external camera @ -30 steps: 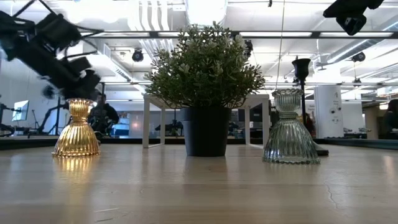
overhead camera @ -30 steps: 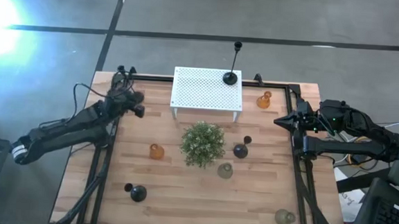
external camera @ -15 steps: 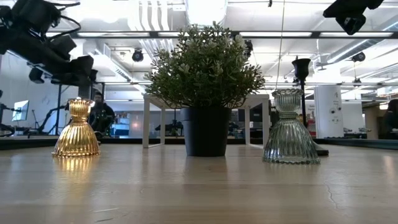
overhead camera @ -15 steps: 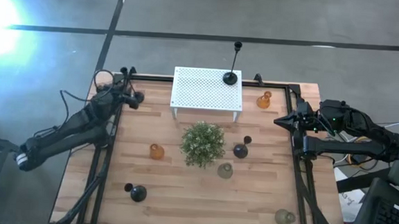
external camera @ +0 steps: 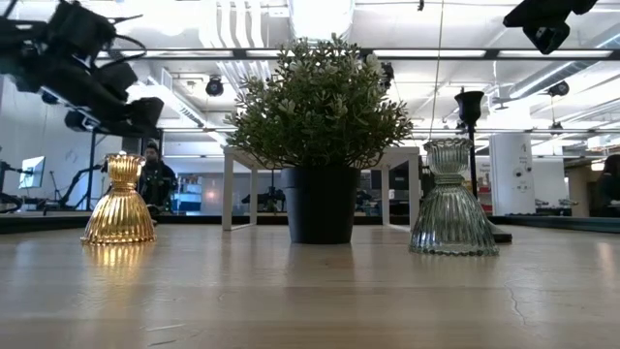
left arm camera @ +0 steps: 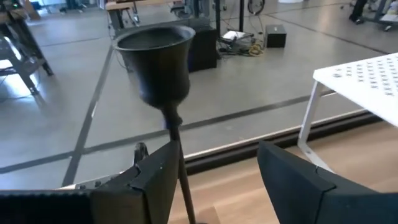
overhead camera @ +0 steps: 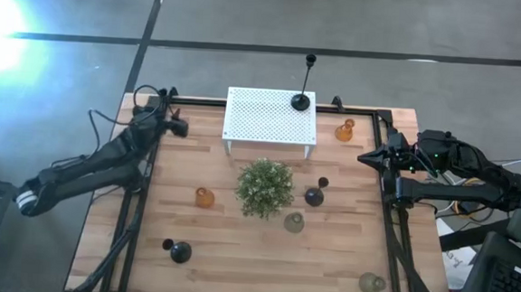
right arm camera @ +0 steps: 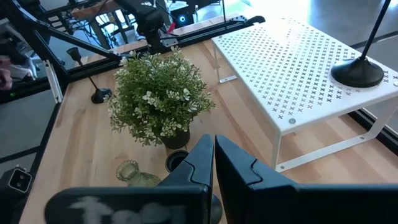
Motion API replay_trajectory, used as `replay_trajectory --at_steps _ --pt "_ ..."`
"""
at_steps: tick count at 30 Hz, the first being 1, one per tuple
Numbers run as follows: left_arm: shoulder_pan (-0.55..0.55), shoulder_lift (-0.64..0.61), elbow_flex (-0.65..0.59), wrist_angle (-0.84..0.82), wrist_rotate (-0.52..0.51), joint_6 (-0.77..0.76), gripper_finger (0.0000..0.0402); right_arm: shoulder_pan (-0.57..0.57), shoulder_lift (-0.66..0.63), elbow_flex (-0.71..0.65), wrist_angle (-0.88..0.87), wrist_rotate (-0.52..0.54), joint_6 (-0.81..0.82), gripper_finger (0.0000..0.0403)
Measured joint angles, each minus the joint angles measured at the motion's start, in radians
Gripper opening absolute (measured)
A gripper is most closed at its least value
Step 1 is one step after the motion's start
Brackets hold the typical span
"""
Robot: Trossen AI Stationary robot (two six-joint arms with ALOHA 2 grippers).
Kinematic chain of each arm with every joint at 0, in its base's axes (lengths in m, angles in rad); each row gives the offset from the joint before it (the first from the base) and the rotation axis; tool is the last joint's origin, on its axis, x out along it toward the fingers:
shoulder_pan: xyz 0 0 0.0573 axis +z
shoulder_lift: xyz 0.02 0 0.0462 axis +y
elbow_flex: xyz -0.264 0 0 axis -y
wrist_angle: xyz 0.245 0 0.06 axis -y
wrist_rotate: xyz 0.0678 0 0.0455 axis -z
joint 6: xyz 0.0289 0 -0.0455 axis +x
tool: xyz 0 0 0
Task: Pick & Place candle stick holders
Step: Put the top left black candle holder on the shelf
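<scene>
Pale wood planks made up the table point(overhead camera: 235, 262), with a grey concrete floor beyond its far edge. The left gripper point(left arm camera: 214, 155) hovered to the left of the white perforated stand point(overhead camera: 270, 118), near the table's far corner. Its fingers point(left arm camera: 155, 180) were spread wide around a tall black candle stick holder point(left arm camera: 153, 61). The thin stem ran just beside one finger, and whether it touched could not be told. The other finger stood well clear, so nothing was pinched yet.

A matching tall holder point(overhead camera: 301, 100) stood on the stand's right rear corner. An amber holder point(overhead camera: 345, 129) sat just right of the stand. In front of the stand, around the bushy plant point(overhead camera: 264, 187), were another amber holder point(overhead camera: 204, 197), a black one point(overhead camera: 314, 196) and a clear-grey one point(overhead camera: 294, 222).

The right gripper point(right arm camera: 213, 155) waited to the right of the stand, its fingers pressed together on nothing.

The tall holder looked light, rigid and top-heavy, with a smooth stem that could slip or swing. A grip low on the stem, close to the base, would probably keep it upright. The glass holders seemed fragile and best taken at the narrow neck.
</scene>
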Motion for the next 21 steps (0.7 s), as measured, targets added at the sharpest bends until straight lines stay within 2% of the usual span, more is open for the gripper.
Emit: replay_trajectory --at_steps 7,13,17,21 --pt "0.125 0.153 -0.004 0.093 0.106 0.004 0.0222 0.000 0.000 0.000 0.000 0.000 0.000 0.0013" --pt "0.149 0.214 -0.002 0.164 0.030 0.016 0.0214 0.000 0.000 0.000 -0.002 0.000 0.000 0.0013" --pt "0.149 0.217 -0.002 0.194 0.017 -0.005 0.0176 0.000 0.000 0.000 -0.002 0.001 -0.016 0.0013" --pt "0.149 0.217 -0.002 0.206 0.018 -0.014 0.0110 0.000 0.000 0.000 -0.002 0.001 -0.045 0.0013"
